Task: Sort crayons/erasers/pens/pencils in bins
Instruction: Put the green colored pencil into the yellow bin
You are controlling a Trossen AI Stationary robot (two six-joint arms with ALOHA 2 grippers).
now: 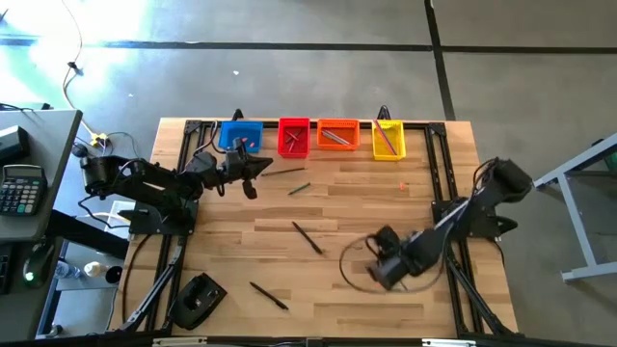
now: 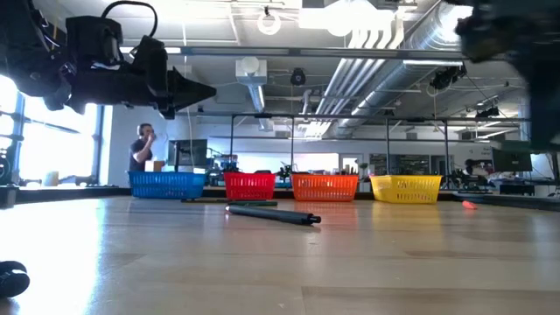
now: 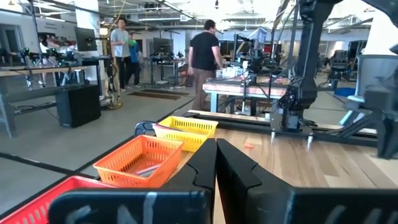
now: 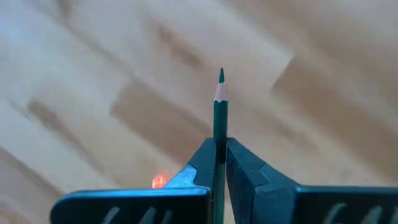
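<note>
Four bins stand in a row at the far edge: blue (image 1: pixel 241 135), red (image 1: pixel 294 137), orange (image 1: pixel 337 135) and yellow (image 1: pixel 388 140). Dark pens lie flat on the wood at mid-table (image 1: pixel 310 237), near the front (image 1: pixel 269 295) and close to the bins (image 1: pixel 301 189). A small red eraser (image 1: pixel 403 186) lies below the yellow bin. My right gripper (image 4: pixel 220 142) hangs over the right front of the table (image 1: pixel 384 272), shut on a green pencil (image 4: pixel 220 106). My left gripper (image 3: pixel 214 162) is shut and empty, held level by the blue bin (image 1: pixel 253 169). My right gripper pinches the green pencil's shaft (image 4: pixel 220 134) between its two fingers. The fingers point steeply down and lie along the pencil. Its sharpened tip (image 4: pixel 221 78) sticks out past the fingertips toward the wood and looks clear of it.
A black object (image 1: pixel 198 299) sits at the front left corner. A cable loop (image 1: pixel 355 265) lies beside my right gripper. A desk with a calculator (image 1: pixel 21 188) stands left of the table. People (image 3: pixel 204 56) move in the room behind the bins.
</note>
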